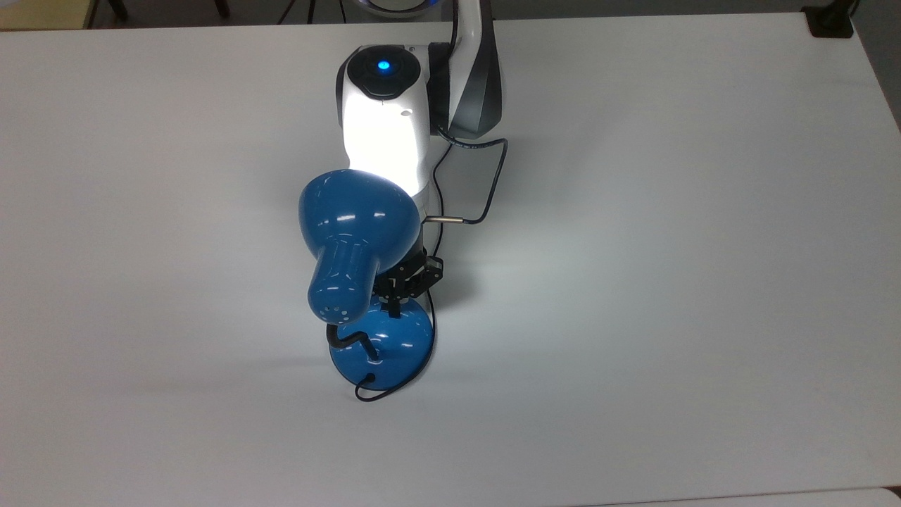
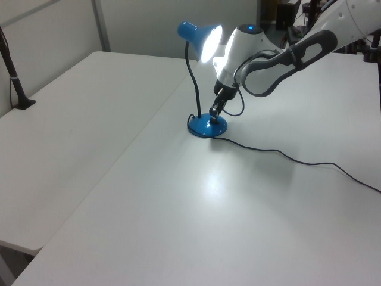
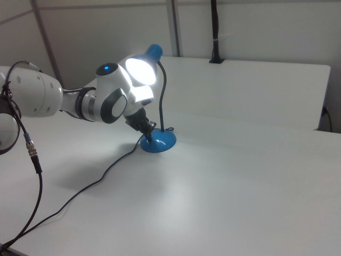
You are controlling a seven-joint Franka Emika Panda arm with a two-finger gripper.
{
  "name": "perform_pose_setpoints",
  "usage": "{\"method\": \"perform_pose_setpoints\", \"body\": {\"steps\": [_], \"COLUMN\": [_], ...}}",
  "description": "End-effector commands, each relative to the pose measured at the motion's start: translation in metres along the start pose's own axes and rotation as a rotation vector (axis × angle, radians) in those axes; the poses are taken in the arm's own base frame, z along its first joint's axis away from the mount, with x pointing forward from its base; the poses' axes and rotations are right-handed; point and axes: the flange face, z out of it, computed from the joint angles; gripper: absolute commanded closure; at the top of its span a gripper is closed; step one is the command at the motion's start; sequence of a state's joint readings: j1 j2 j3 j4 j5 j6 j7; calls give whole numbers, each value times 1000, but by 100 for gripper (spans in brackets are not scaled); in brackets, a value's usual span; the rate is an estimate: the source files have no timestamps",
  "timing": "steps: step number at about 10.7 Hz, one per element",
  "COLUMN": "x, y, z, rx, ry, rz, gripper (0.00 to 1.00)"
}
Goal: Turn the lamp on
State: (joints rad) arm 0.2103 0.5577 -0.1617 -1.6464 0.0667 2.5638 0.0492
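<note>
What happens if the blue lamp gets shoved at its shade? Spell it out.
The lamp would likely tip rather than slide: its shade sits high and off to one side of the small round base. The thin gooseneck would probably flex first. The glossy base looks slippery on the smooth table, and the trailing cord could drag.

A white table (image 1: 669, 282) (image 2: 178, 226) (image 3: 240, 197) carries the scene, a second white table (image 2: 77, 101) adjoins it on the left view's left, a black post (image 2: 12, 74) is clamped at that table's far edge, and pale partition walls (image 3: 256, 26) stand behind.
</note>
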Motion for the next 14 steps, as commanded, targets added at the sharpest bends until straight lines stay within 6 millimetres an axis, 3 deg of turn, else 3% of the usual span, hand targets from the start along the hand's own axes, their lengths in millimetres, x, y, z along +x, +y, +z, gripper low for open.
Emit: {"method": "perform_pose_setpoints", "body": {"steps": [1,3,5,6,7,8,9,11,14], "x": [-3,-18,-34,-41,-50,-51,-52,-55,-53], "y": [20,43,66,78,84,89,91,91,98], "z": [-28,-97,-157,-187,-204,-223,-238,-257,-260], "rx": [-10,12,24,29,29,35,16,-29,-30], "ry": [23,16,-130,-174,-231,-283,-347,-440,-437], "rz": [44,95,121,129,110,77,45,13,47], "gripper": [100,100,100,86,66,19,0,0,0]}}
